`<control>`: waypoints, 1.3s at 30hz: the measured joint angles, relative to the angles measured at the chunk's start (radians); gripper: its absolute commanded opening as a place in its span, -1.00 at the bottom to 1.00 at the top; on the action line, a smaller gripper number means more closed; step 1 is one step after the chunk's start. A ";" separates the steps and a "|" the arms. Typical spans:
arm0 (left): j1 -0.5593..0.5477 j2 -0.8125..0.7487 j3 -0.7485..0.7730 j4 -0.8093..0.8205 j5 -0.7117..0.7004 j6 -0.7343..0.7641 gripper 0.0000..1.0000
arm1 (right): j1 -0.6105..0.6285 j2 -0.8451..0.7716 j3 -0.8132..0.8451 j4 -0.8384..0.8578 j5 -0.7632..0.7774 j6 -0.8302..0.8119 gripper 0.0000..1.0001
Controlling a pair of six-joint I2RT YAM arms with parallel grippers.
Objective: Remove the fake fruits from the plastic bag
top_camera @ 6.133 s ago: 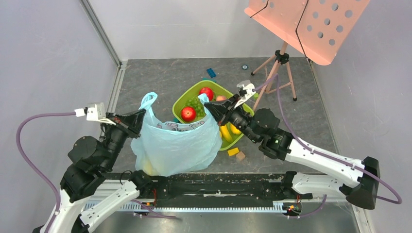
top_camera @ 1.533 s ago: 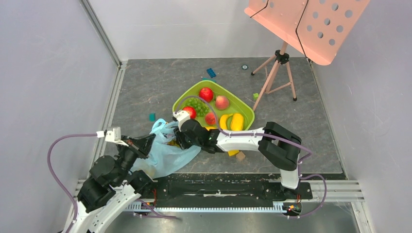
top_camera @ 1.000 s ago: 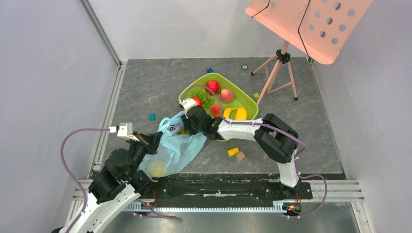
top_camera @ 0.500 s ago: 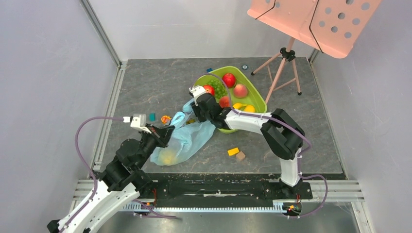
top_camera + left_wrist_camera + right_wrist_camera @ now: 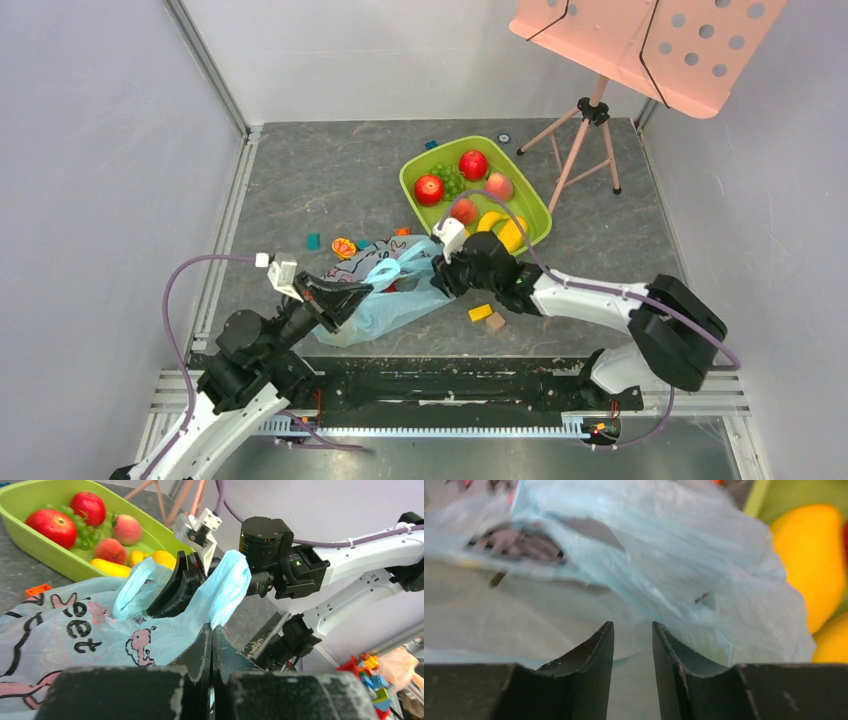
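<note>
The light-blue plastic bag (image 5: pixel 385 285) with pink prints lies crumpled on the floor. My left gripper (image 5: pixel 345 297) is shut on the bag's raised handle loop; its closed fingertips (image 5: pixel 211 630) pinch the film (image 5: pixel 75 630). My right gripper (image 5: pixel 447 270) is at the bag's right end, jaws a little apart, with bag film (image 5: pixel 649 565) just beyond the tips (image 5: pixel 633 627). Fake fruits lie in the green tray (image 5: pixel 415 165): red ones (image 5: pixel 429 189), a peach (image 5: pixel 497 186), grapes and yellow ones (image 5: pixel 500 228). An orange slice (image 5: pixel 344 247) lies on the floor beside the bag. Something red shows inside the bag.
A teal block (image 5: pixel 313 241) lies left of the bag; a yellow block (image 5: pixel 480 313) and a brown one (image 5: pixel 495 322) lie right of it. A pink music stand (image 5: pixel 590 110) on a tripod stands at the back right. Grey walls close in both sides.
My right gripper has moved from the bag's far side by the tray toward me, to its right end. My left gripper has come lower and the bag lies flatter.
</note>
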 measured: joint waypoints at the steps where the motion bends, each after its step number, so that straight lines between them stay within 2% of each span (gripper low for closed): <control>1: 0.000 -0.012 -0.008 0.000 0.015 -0.003 -0.89 | 0.007 -0.027 -0.027 0.003 -0.025 -0.006 -0.15; 2: 0.000 -0.019 -0.014 0.000 0.032 -0.005 -0.85 | 0.016 -0.055 -0.059 0.013 -0.053 -0.013 -0.12; 3: 0.000 -0.024 -0.019 -0.001 0.042 -0.009 -0.71 | 0.027 -0.083 -0.091 0.023 -0.084 -0.021 -0.09; 4: 0.000 -0.026 -0.023 -0.003 0.054 -0.013 -0.46 | 0.037 -0.105 -0.117 0.032 -0.113 -0.025 -0.08; 5: 0.000 -0.027 -0.024 -0.009 0.062 -0.019 -0.29 | 0.046 -0.121 -0.137 0.043 -0.140 -0.027 -0.06; 7: 0.000 -0.034 -0.024 -0.023 0.069 -0.029 0.00 | 0.063 -0.138 -0.159 0.062 -0.178 -0.027 0.01; 9: 0.000 -0.043 -0.023 -0.040 0.073 -0.038 0.20 | 0.080 -0.142 -0.163 0.083 -0.200 -0.019 0.02; 13: 0.000 -0.047 0.017 -0.114 0.056 -0.044 0.44 | 0.100 -0.142 -0.156 0.136 -0.208 0.018 0.05; 15: 0.000 -0.042 0.060 -0.163 0.027 -0.048 0.52 | 0.106 -0.135 -0.143 0.160 -0.201 0.046 -0.05; 17: 0.000 -0.020 0.124 -0.211 -0.010 -0.050 0.59 | 0.109 -0.118 -0.130 0.203 -0.185 0.092 -0.23; 20: 0.000 0.050 0.237 -0.275 -0.071 -0.050 0.61 | 0.112 -0.089 -0.129 0.269 -0.163 0.168 -0.38; 23: 0.000 0.176 0.381 -0.340 -0.132 -0.045 0.51 | 0.112 -0.069 -0.135 0.336 -0.132 0.249 -0.56; 24: 0.000 0.232 0.443 -0.369 -0.152 -0.037 0.38 | 0.112 -0.068 -0.140 0.357 -0.122 0.275 -0.59; 25: 0.000 0.288 0.503 -0.385 -0.165 -0.026 0.18 | 0.112 -0.068 -0.145 0.377 -0.109 0.301 -0.65; 26: 0.000 0.343 0.563 -0.399 -0.177 -0.014 -0.14 | 0.112 -0.068 -0.148 0.393 -0.101 0.325 -0.70; 27: 0.000 0.397 0.623 -0.412 -0.180 0.002 -0.60 | 0.112 -0.066 -0.150 0.410 -0.095 0.346 -0.76; 28: 0.000 0.449 0.682 -0.421 -0.177 0.015 -0.92 | 0.112 -0.062 -0.150 0.430 -0.091 0.371 -0.80; 33: 0.000 0.649 0.890 -0.426 -0.097 0.062 -0.96 | 0.112 -0.046 -0.150 0.485 -0.087 0.450 -0.96; 39: -0.060 0.734 0.904 -0.438 -0.063 0.061 -0.96 | 0.108 -0.046 -0.150 0.488 -0.068 0.490 -1.00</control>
